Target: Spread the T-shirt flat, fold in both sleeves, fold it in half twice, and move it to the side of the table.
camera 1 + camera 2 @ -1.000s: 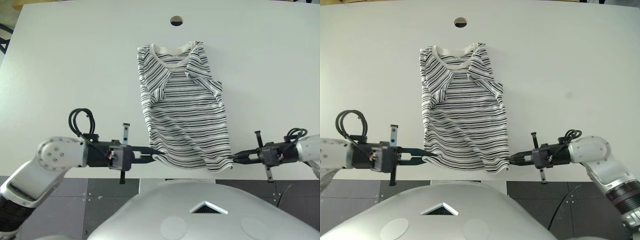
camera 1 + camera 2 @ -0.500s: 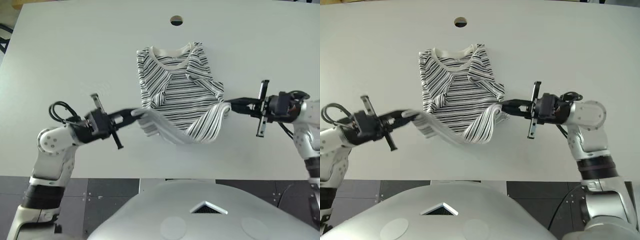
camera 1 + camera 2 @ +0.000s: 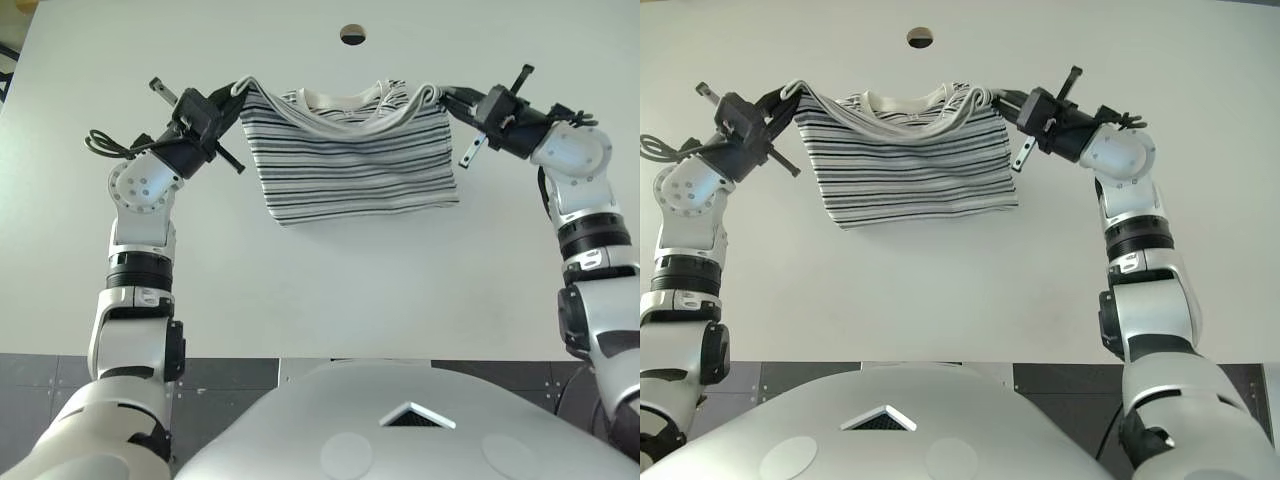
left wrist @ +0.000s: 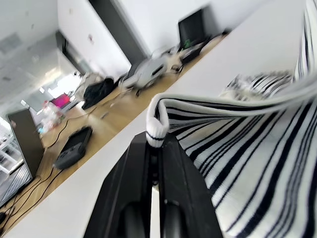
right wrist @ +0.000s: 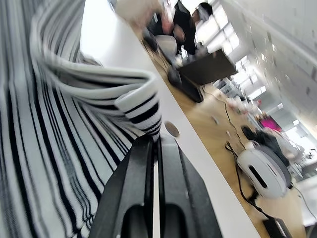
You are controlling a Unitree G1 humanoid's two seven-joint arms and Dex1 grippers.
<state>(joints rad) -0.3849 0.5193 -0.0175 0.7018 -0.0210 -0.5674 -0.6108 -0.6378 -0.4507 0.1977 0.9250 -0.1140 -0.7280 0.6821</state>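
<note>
Striped knit T-shirt [image 3: 352, 160], ribbed hem pinched

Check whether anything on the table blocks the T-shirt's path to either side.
Nothing visible does. The left gripper and right gripper each pinch a hem corner of the T-shirt, toward the far edge of the table. The only other feature is a small hole beyond the collar, off either sideways path.

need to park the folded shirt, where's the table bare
Bare table: the strip between the T-shirt and the near edge, and both sides outside the arms. Crowded: far middle, where left end effector and right end effector hold it.
</note>
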